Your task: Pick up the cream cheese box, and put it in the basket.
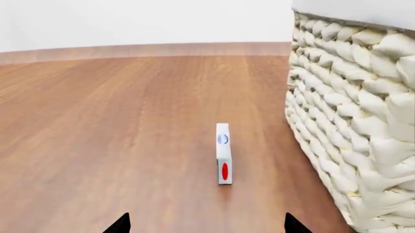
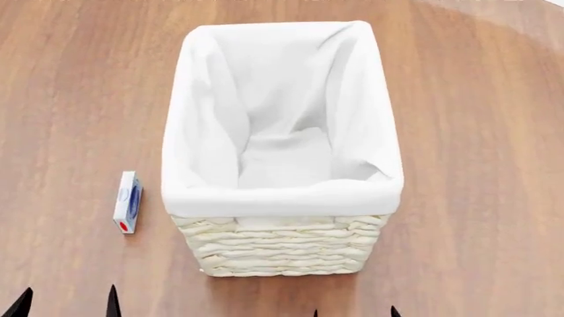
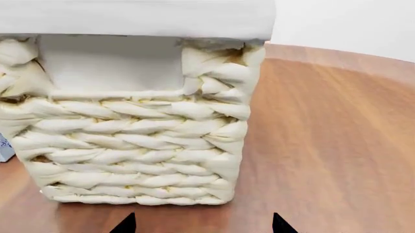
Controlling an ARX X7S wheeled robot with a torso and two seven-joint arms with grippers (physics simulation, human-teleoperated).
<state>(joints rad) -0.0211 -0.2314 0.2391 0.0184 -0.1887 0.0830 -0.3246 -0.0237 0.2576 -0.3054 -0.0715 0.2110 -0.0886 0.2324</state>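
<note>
The cream cheese box, a thin white carton with blue print and a red mark, stands on its edge on the wooden table just left of the basket. In the left wrist view the box stands ahead of my open left gripper, with the basket's woven wall beside it. My left gripper shows as two dark tips at the head view's lower left. My right gripper is open and empty, facing the basket's front wall; its tips show in the head view.
The basket has a white cloth liner folded over its rim and nothing inside. A sliver of the box peeks past the basket in the right wrist view. The round wooden table's edge curves at the far right.
</note>
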